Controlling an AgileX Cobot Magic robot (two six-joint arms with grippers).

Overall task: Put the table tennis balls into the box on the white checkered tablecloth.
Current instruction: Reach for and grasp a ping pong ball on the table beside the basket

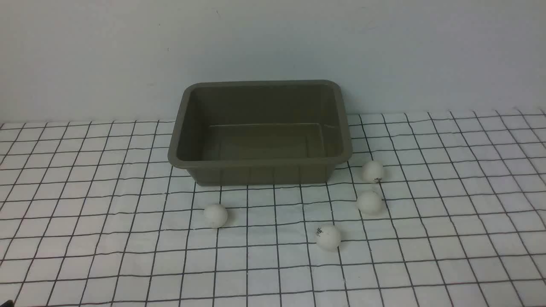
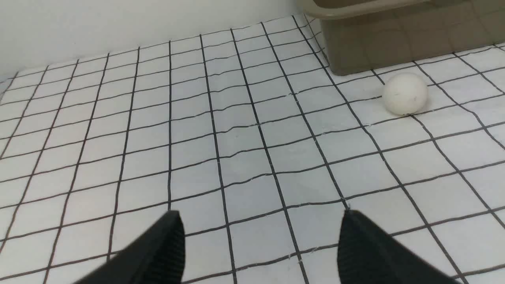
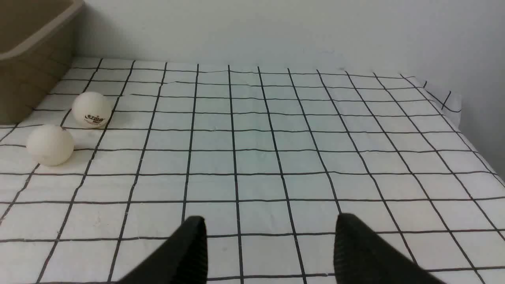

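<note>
Front view: four table tennis balls point(image 1: 215, 215) lie nearer than the box point(image 1: 260, 160); left gripper point(image 2: 260, 215) gapes wide and right gripper point(image 3: 270, 217) is part open, both empty; best to centre over one, then close gently.

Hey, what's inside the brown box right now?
Nothing shows inside the box: its floor looks bare. All four table tennis balls lie outside on the tablecloth. The near wall hides a strip of the floor.
</note>
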